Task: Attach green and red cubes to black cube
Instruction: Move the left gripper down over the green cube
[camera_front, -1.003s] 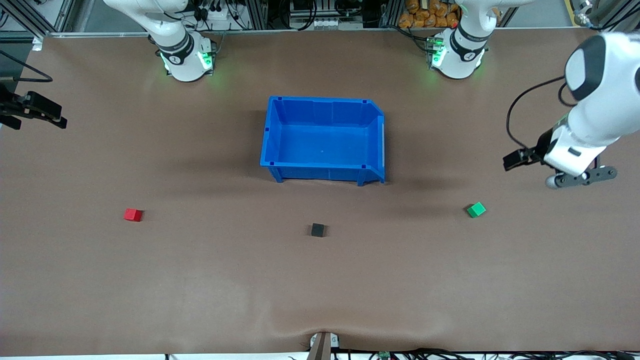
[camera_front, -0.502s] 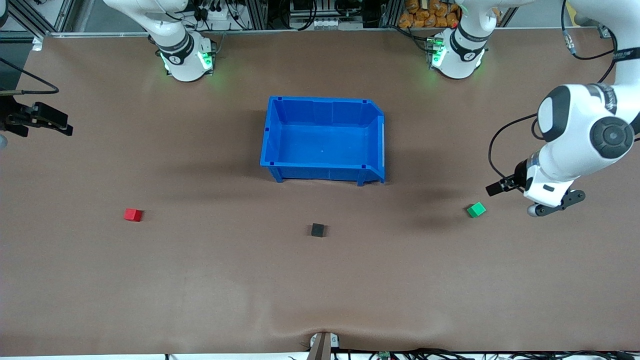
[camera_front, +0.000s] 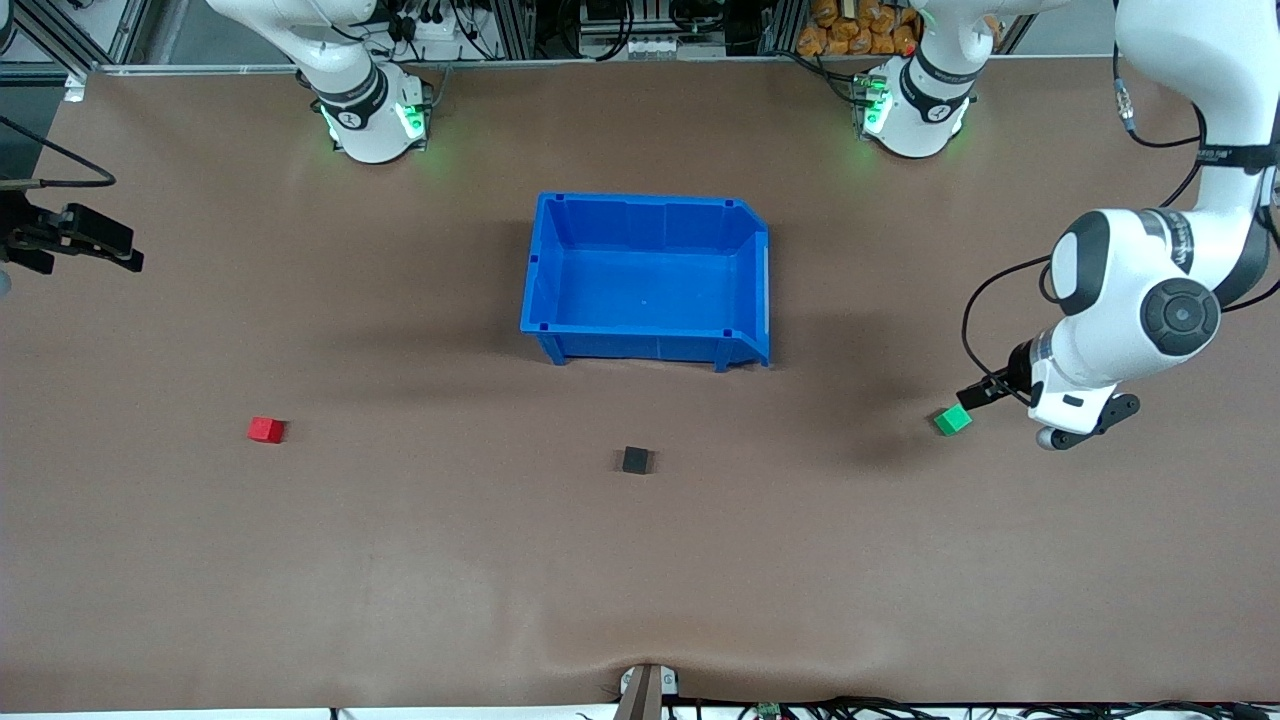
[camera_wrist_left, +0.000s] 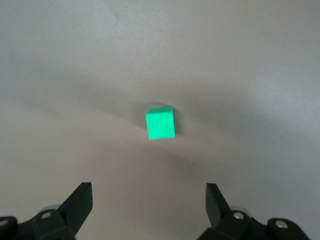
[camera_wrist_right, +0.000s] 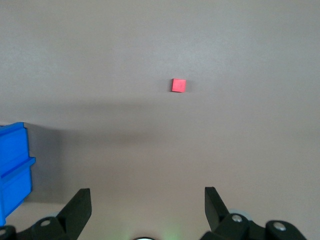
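Note:
The green cube (camera_front: 952, 420) lies on the brown table toward the left arm's end. My left gripper (camera_front: 978, 394) hangs open well above it. In the left wrist view the green cube (camera_wrist_left: 160, 124) sits ahead of the open left gripper (camera_wrist_left: 149, 200), with nothing between the fingers. The red cube (camera_front: 266, 430) lies toward the right arm's end, and the right wrist view shows the red cube (camera_wrist_right: 179, 85) well ahead of the open right gripper (camera_wrist_right: 148, 202). My right gripper (camera_front: 128, 252) hovers by the table's edge. The black cube (camera_front: 635, 460) sits between the two coloured cubes.
An empty blue bin (camera_front: 650, 280) stands mid-table, farther from the front camera than the black cube. A corner of the blue bin (camera_wrist_right: 12, 160) shows in the right wrist view. Both robot bases stand along the table's back edge.
The left arm has swung down and in toward the green cube, ending still well above it. The right gripper has shifted only slightly. No cube has moved.

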